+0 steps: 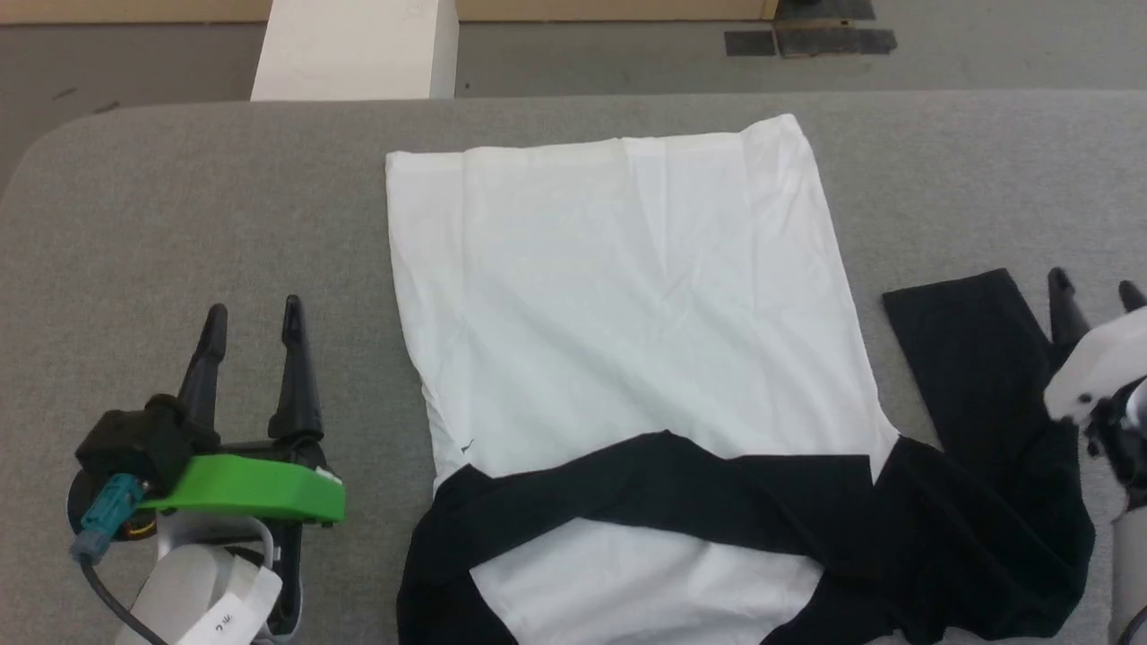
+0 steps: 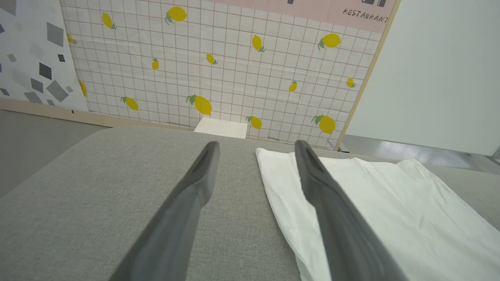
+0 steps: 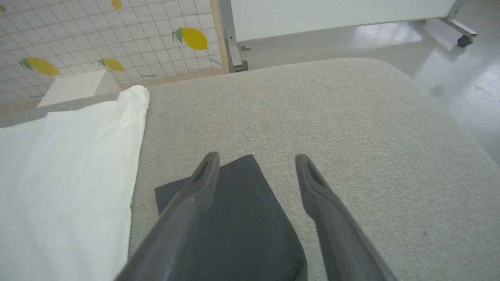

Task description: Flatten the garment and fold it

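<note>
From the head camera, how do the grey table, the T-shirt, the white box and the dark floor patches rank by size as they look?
1. grey table
2. T-shirt
3. white box, farther off and cut by the top edge, so unsure
4. dark floor patches, also far off

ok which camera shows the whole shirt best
The head view: the garment lies nearly whole on the grey table, white body, black band and black sleeve lying to its right. The left wrist view gives a slice of its white side; the right wrist view gives a white edge and the sleeve's end.
</note>
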Available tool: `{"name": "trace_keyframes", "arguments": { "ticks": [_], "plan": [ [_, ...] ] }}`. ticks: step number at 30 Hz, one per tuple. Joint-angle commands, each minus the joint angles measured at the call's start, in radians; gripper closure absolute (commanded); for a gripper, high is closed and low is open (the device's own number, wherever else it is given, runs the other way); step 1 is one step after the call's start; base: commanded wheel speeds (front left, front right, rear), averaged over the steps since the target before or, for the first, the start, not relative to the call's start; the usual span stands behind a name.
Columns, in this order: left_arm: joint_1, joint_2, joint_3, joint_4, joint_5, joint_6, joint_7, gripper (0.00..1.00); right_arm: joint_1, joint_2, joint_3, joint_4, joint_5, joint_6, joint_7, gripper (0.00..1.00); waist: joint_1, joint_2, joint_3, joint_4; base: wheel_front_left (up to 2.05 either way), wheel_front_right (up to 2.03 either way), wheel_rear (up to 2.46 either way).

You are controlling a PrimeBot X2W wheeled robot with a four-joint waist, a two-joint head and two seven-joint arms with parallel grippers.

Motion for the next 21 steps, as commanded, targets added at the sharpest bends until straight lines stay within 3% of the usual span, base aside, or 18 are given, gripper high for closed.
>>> {"name": "trace_keyframes", "arguments": {
  "ticks": [1,7,18,19,21],
  "plan": [
    [0.012,-0.014,0.02,0.0,0.025,-0.017,-0.004,0.0,-0.044,-0.016,-0.007,0.037,-0.009,-0.002,0.025,0.0,0.0,0.0077,0.037,0.022,0.0,0.0,0.0],
    [-0.009,-0.071,0.079,0.023,0.081,-0.081,-0.004,0.0,-0.167,-0.071,-0.022,0.189,-0.031,-0.002,0.153,0.0,0.0,0.0077,0.098,0.044,0.0,0.0,0.0],
    [-0.032,-0.137,0.142,0.063,0.145,-0.158,-0.004,0.0,-0.249,-0.098,0.017,0.333,-0.034,-0.002,0.382,0.0,0.0,0.0077,0.14,0.06,0.0,0.0,0.0],
    [-0.032,-0.141,0.147,0.065,0.149,-0.162,-0.004,0.0,-0.248,-0.098,0.02,0.34,-0.033,-0.002,0.411,0.4,0.0,0.0077,0.139,0.061,0.0,0.0,0.0],
    [-0.032,-0.149,0.157,0.07,0.156,-0.171,-0.004,0.0,-0.244,-0.1,0.023,0.342,-0.032,-0.002,0.46,0.93,0.0,0.0077,0.138,0.062,0.0,0.0,0.0]
  ]
}}
